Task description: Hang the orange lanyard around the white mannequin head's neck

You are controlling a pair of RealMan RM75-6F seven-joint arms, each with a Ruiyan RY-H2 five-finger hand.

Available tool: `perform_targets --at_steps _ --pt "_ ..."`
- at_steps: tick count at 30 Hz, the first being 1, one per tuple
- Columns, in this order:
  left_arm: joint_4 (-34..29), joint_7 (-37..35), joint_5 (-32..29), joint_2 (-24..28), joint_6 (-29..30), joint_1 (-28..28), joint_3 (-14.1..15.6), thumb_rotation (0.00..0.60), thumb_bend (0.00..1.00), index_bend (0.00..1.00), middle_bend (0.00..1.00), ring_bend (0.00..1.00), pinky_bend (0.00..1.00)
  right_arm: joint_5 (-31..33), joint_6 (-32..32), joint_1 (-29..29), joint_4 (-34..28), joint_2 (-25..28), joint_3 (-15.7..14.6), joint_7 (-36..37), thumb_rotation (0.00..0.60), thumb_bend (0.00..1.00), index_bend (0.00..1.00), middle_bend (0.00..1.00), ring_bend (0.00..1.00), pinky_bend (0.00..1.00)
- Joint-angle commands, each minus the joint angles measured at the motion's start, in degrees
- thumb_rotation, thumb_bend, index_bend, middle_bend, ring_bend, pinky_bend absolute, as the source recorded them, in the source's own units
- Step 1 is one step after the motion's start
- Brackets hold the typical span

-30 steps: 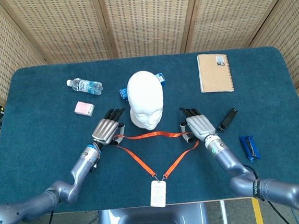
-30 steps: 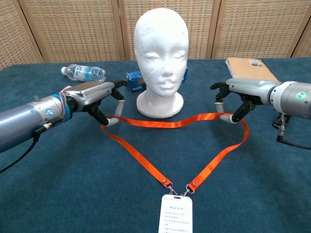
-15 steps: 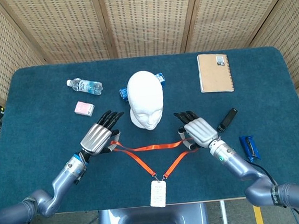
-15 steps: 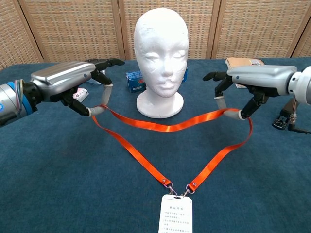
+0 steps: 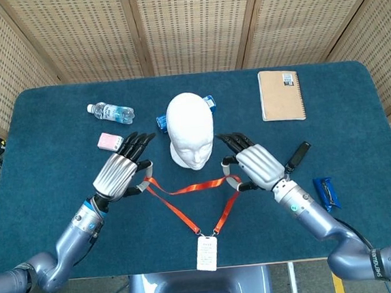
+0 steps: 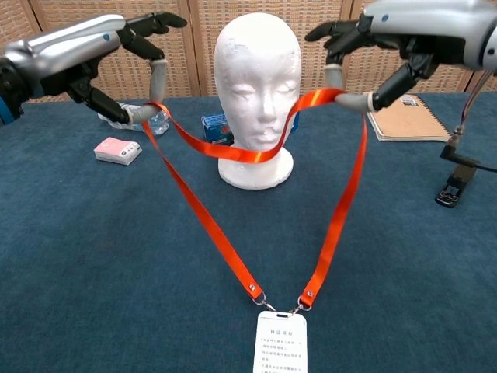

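The white mannequin head [image 5: 190, 128] [image 6: 258, 78] stands upright at mid-table, facing me. The orange lanyard [image 5: 185, 188] [image 6: 241, 154] is stretched between my two hands, and its top loop sags in front of the head's chin and neck, in the air. Two straps run down to the clip and the white badge [image 5: 206, 253] [image 6: 279, 342] at the table's near edge. My left hand [image 5: 119, 174] [image 6: 93, 54] pinches the strap to the left of the head. To the right of the head, my right hand [image 5: 255, 167] [image 6: 404, 31] pinches the other side.
A water bottle [image 5: 110, 113] and a pink box [image 5: 110, 141] [image 6: 118, 150] lie at the left. A blue box [image 5: 162, 122] [image 6: 216, 128] sits beside the head's base. At the right are a brown notebook [image 5: 281, 95], a black device [image 5: 297, 157] and a blue packet [image 5: 326, 193].
Both hands have risen from near the tabletop, carrying the lanyard's loop up to the level of the mannequin's chin. The badge has stayed at the near edge.
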Motion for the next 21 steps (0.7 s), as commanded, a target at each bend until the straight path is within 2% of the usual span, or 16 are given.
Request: perform_targets --at_steps 1,7,11,21 --pt "-2.7 0.4 -1.5 2.0 0.5 0.3 -1.8 0.6 0.46 0.77 0.0 0.0 0.0 1.0 1.0 0.0 -2.2 1.6 1.8 1.4 0.6 0.64 0.71 0.0 0.0 0.0" --pt "-6.4 2.1 -6.8 3.2 0.3 0.0 -5.7 0.6 0.46 0.78 0.0 0.0 0.0 6.4 0.7 1.3 -4.8 3.1 5.5 2.3 0.6 0.64 0.71 0.0 0.0 0.0" --pt "-9.5 4.6 -13.2 3.6 -1.8 -0.8 -8.4 0.6 0.46 0.78 0.0 0.0 0.0 11.6 0.2 2.6 -6.0 3.1 8.4 3.7 0.6 0.64 0.71 0.0 0.0 0.0" --pt "-12.1 7.6 -23.3 4.7 -3.8 -3.0 -13.8 0.6 0.46 0.78 0.0 0.0 0.0 21.9 -1.4 6.3 -5.4 4.1 14.0 5.3 0.6 0.64 0.71 0.01 0.0 0.0"
